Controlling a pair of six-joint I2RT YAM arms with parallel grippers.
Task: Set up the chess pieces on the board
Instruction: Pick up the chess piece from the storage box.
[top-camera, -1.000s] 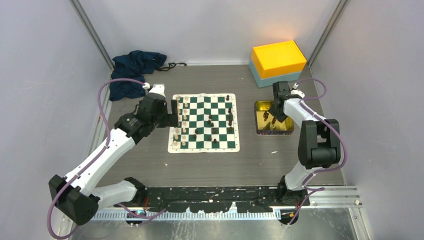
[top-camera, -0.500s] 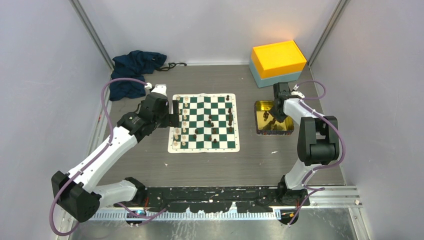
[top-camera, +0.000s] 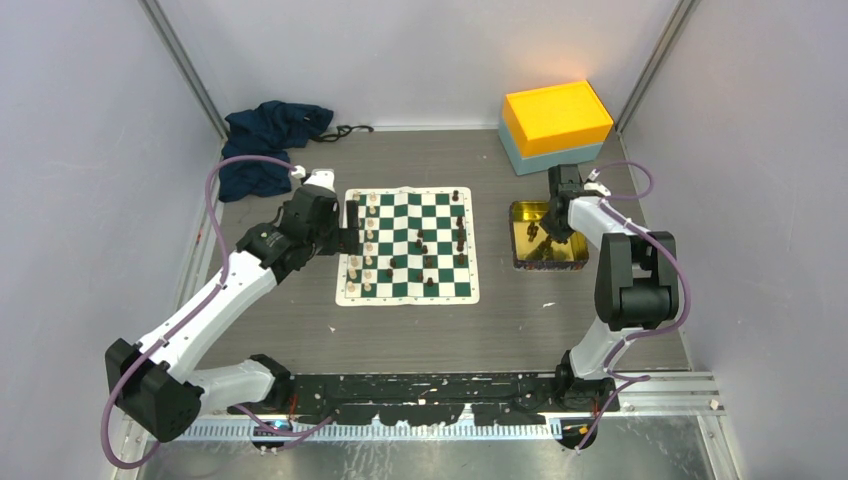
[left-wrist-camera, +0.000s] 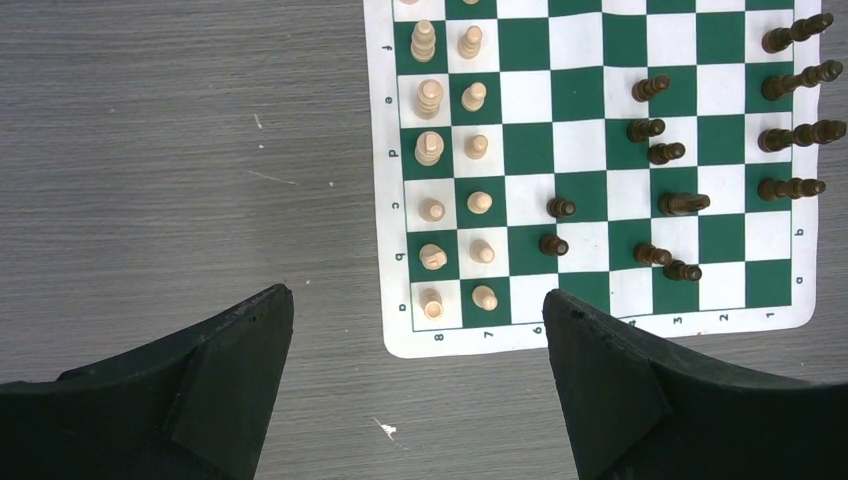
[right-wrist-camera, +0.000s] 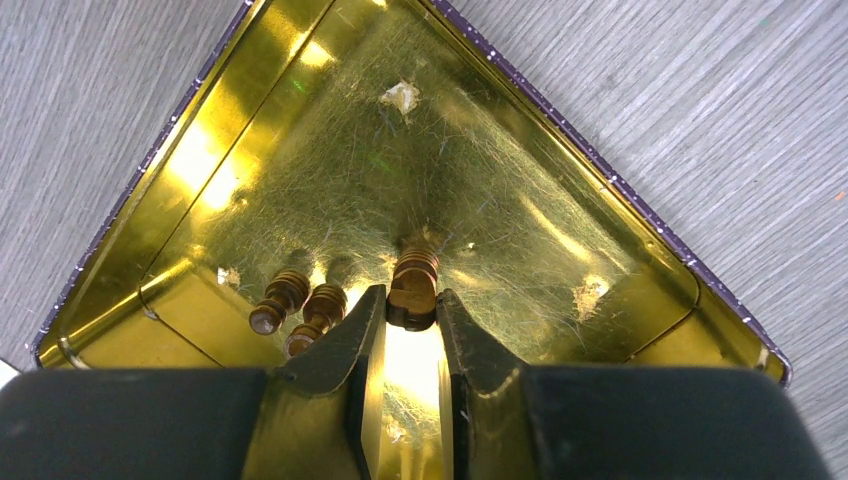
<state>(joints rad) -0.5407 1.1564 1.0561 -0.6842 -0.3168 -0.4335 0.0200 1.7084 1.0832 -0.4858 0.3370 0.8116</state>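
L gripper hovers just off the left edge of the board, jaws wide apart, nothing btwn them. R gripper is down inside the gold tray, which sits just right of the board. Its jaws are pinched on a dark piece near the tray's middle. Both fingertips look to touch it, can't tell if it's off the tray floor yet. 2 more tray pieces, also dark, lie side by side just left of that grip

Board status:
- cream pieces: stand in 2 neat files along the board's left side, one per square. That side looks done or v close (far end cropped in L wrist view)
- dark pieces: 4 lined up on the far-right file, approx 8 scattered over middle squares in no order, plus 1 at the far edge in top view

So dark side is mostly undone. Loose ones need shifting into the right 2 files & the tray pieces need bringing over. I'd judge the task roughly halfway

Beyond: orange-and-teal box behind the tray, dark blue cloth at far-left of the table, neither involved
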